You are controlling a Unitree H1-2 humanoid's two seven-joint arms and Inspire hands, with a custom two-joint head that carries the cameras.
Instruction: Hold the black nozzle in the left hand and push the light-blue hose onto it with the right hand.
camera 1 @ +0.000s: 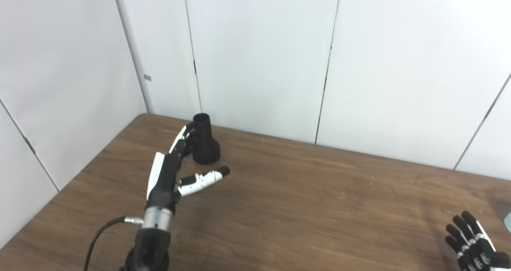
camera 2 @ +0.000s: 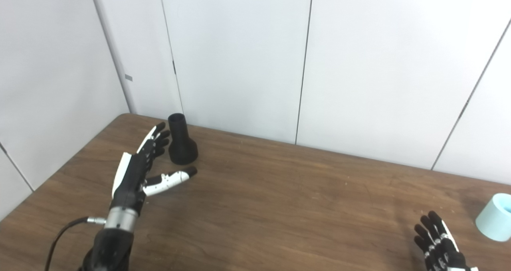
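Standing upright near the far left corner of the brown wooden table (camera 2: 279, 199), the black nozzle (camera 2: 181, 141) rests on its wide flared base with its narrow open neck pointing up, close to the white panel wall (camera 2: 239, 55) behind it. Reaching in from the lower left, the left hand (camera 2: 137, 171) is raised above the tabletop with its fingers (camera 2: 156, 137) stretched out and apart, their tips just beside the nozzle's left side; whether they touch it cannot be told, and nothing is clasped. Its thumb (camera 2: 171, 179) sticks out to the right, in front of the nozzle's base and apart from it. A dark cable (camera 2: 60, 233) runs from the metal wrist toward the bottom edge. At the table's far right edge sits the light-blue hose (camera 2: 495, 217), a short pale tube seen only in part, its open end turned up and to the right. The right hand (camera 2: 439, 243) is low at the bottom right corner, fingers spread and pointing up, empty, near the hose but clearly apart from it.
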